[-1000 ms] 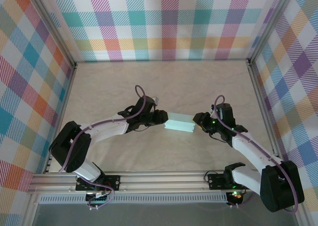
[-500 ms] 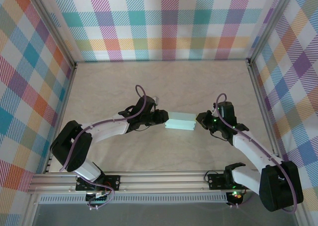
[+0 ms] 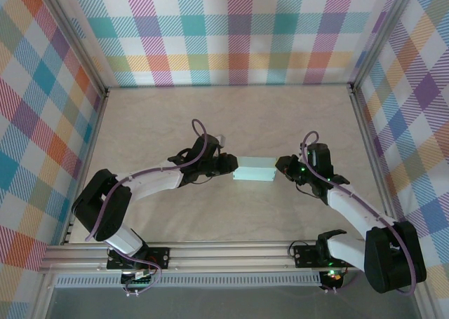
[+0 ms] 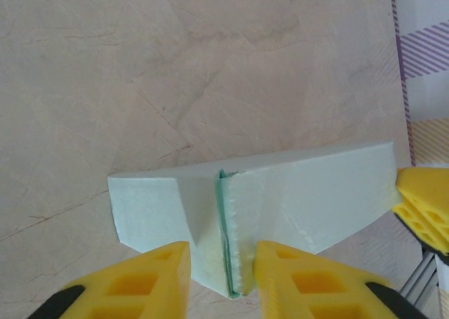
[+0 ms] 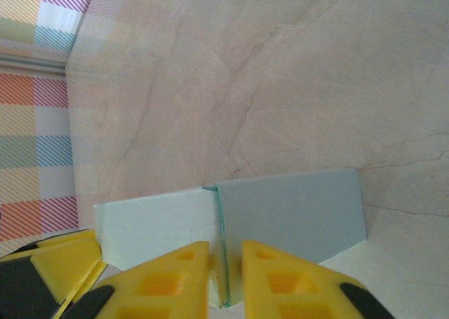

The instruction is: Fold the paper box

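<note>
Paper box (image 3: 254, 170): shallow rectangular form, mid-table (image 3: 175, 123), spanned between both arms. Left claw (image 4: 223, 252) pinching one end seam. Right claw (image 5: 226, 252) clamped on opposite end edge. Folding judged near complete; final end tuck and release likely remaining.

Paper box (image 3: 254, 169) at table (image 3: 210, 123) centre; left gripper (image 3: 233, 167) at its left end, right gripper (image 3: 279, 167) at right end.
</note>
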`<action>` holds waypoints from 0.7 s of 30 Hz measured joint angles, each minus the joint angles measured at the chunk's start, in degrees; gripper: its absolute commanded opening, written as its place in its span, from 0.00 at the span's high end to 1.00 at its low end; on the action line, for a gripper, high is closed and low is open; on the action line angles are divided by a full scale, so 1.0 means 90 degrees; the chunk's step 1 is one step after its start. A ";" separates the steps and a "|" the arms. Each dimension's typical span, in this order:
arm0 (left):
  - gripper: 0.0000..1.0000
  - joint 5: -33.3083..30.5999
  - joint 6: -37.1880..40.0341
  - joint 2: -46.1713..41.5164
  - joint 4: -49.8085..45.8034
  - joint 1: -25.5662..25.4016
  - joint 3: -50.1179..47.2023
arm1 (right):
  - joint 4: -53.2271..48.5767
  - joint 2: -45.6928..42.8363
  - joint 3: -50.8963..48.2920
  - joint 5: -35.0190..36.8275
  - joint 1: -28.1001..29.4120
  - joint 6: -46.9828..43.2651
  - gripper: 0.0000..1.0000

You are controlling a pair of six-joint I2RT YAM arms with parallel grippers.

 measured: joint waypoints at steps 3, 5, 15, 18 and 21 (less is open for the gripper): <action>0.78 -0.0010 -0.0010 0.0078 0.0090 0.0007 0.0036 | -0.0078 0.0012 0.0032 0.0012 -0.0002 -0.0189 0.84; 0.78 -0.0015 -0.0010 0.0104 0.0134 0.0007 0.0044 | -0.0015 0.0075 0.0034 0.0034 -0.0007 -0.0335 0.85; 0.93 -0.0131 -0.0015 0.0398 0.0816 0.0068 -0.0066 | 0.1154 0.0393 -0.0291 0.0272 -0.0056 -0.1025 1.00; 0.95 -0.0138 -0.0061 0.0449 0.1098 0.0095 -0.0134 | 0.1192 0.0401 -0.0289 0.0296 -0.0061 -0.1151 1.00; 0.94 -0.0153 -0.0056 0.0459 0.1132 0.0100 -0.0129 | 0.1066 0.0335 -0.0194 0.0291 -0.0061 -0.1185 0.98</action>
